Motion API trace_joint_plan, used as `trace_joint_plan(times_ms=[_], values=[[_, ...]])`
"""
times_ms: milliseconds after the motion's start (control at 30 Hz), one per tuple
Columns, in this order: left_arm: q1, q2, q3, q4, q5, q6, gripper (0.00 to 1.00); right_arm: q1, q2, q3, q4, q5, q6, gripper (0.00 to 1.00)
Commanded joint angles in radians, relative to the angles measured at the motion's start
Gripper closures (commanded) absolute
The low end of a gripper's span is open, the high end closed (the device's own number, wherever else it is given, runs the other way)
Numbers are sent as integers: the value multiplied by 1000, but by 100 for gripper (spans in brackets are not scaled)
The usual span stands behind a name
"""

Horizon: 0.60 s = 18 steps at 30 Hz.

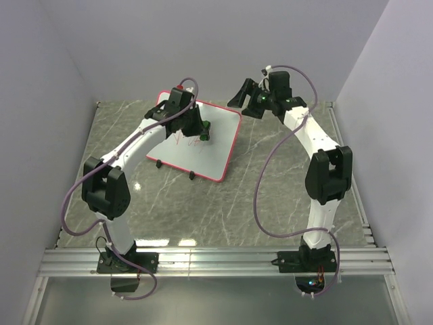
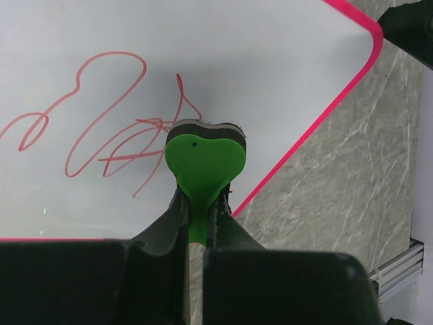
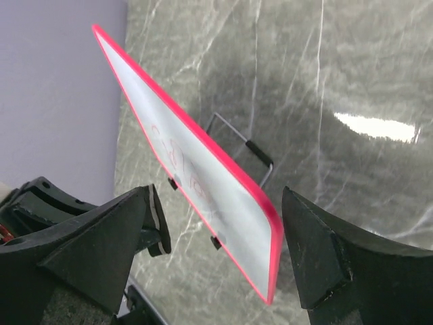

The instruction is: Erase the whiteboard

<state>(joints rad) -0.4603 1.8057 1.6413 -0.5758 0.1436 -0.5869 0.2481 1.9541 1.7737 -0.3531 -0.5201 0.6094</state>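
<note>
Two tools: my left tool (image 2: 197, 210) was closed on the eraser (image 2: 205, 156), on the whiteboard (image 2: 270, 68) at the far counter (image 2: 352, 203); the scribble (image 2: 101, 128) lay left of it. My right tool (image 3: 216, 203) hovered wide open, empty.

The red-rimmed whiteboard (image 1: 218, 147) stands tilted on black feet, bearing red scribbles.

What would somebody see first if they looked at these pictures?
Bright red scribbles on the whiteboard, toward the back of the table. Right beside them, the left gripper pinches a green heart-shaped eraser. The right gripper hangs open by the board's far right corner.
</note>
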Motion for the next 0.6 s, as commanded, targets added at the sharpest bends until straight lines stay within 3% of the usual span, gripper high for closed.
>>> trace_joint_plan(times_ms=[0, 333, 567], values=[[-8, 15, 57, 39, 31, 18, 100, -1, 32, 58, 8, 16, -10, 13], [-14, 30, 94, 39, 34, 21, 100, 17, 89, 59, 31, -41, 1, 23], [-17, 43, 91, 45, 36, 21, 100, 19, 71, 20, 45, -67, -2, 44]])
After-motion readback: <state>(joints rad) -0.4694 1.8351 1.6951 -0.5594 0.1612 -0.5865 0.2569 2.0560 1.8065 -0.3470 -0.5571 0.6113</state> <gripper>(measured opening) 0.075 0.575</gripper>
